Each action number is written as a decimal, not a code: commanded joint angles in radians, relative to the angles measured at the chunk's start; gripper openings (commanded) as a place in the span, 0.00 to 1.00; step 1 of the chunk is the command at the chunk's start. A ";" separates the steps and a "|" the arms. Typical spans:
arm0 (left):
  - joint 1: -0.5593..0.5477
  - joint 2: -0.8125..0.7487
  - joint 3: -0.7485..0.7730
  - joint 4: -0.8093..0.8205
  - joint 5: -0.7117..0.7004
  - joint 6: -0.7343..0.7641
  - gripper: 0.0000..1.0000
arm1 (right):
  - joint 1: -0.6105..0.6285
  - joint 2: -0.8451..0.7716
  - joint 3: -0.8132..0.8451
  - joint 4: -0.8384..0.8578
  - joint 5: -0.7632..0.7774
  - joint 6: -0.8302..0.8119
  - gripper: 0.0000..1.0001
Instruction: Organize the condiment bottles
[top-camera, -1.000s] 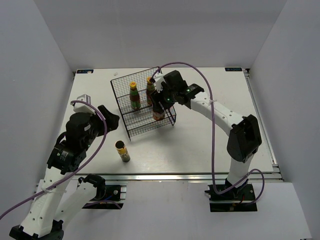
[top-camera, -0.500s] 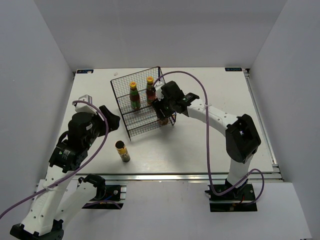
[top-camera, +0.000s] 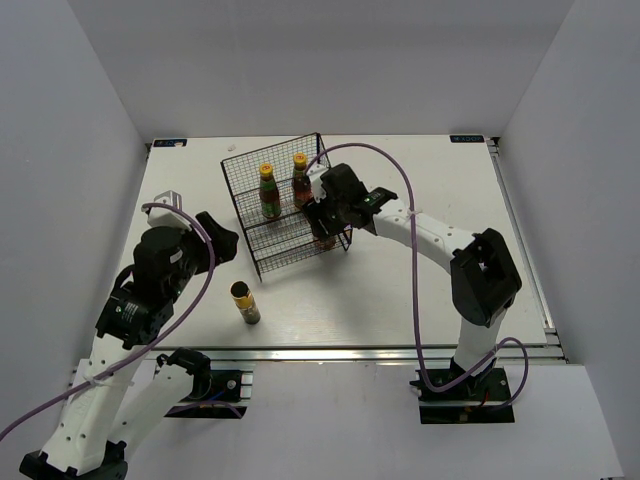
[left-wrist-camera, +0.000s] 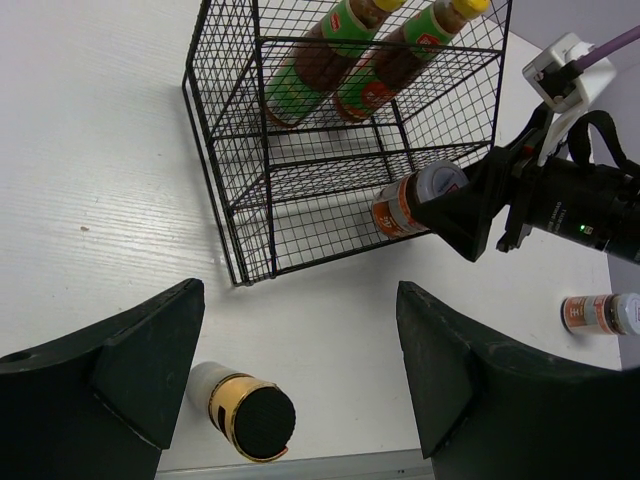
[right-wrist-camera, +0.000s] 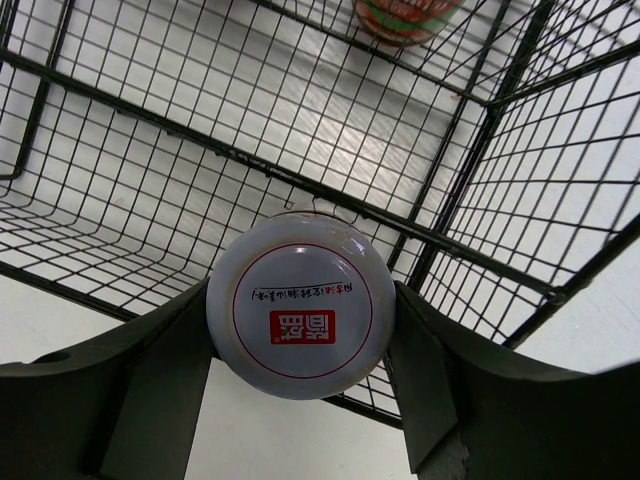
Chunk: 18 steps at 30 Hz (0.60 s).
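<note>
Left claw (left-wrist-camera: 300, 335) agape, hovering; right claw (top-camera: 322, 226) gripping jar (right-wrist-camera: 300, 318).

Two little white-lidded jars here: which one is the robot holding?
The jar at the wire rack's lower tier, clamped between the right gripper's fingers. The other white-lidded jar sits alone on the table, untouched.

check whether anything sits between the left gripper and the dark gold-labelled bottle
Nothing visible does. The dark gold-labelled bottle stands alone on the table, in front of the wire rack and apart from it. The left gripper hangs open above it, with only bare space between.
</note>
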 joint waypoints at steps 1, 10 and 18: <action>0.000 -0.015 0.001 -0.007 -0.013 -0.003 0.87 | 0.006 -0.077 -0.003 0.065 -0.028 0.001 0.60; 0.000 -0.017 0.018 -0.013 -0.012 0.002 0.87 | 0.001 -0.169 -0.024 0.025 -0.115 -0.066 0.86; 0.000 -0.014 0.023 0.000 -0.005 0.008 0.88 | -0.036 -0.252 0.020 -0.025 -0.170 -0.121 0.86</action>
